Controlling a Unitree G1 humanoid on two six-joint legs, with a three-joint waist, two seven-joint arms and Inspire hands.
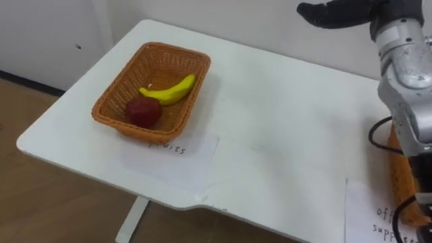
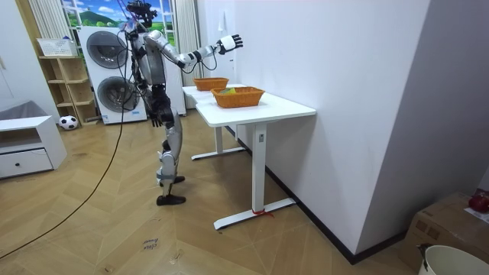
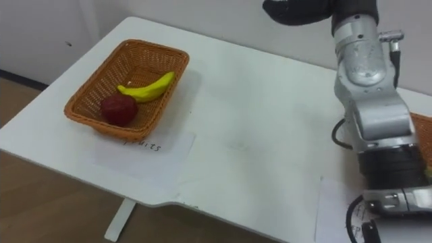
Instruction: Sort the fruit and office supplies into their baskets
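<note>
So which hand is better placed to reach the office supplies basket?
Right. The right hand is open, raised over the table, and its arm passes over that basket at the table's right end.

**Materials / finish**

Woven wicker basket point(image 1: 111, 101): rough, matt orange-brown. Banana point(image 1: 172, 90): smooth, slight sheen. Red fruit point(image 1: 142, 111): dull, dark skin. Table top point(image 1: 283, 121): smooth matt white. Paper label sheet point(image 1: 172, 158): flat, matt. Floor point(image 1: 40, 196): wood boards, satin.

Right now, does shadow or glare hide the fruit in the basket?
Left eye view: no, the banana and red fruit show plainly in the basket, with a faint shadow on the table beside it. Room view: even light, no glare.
</note>
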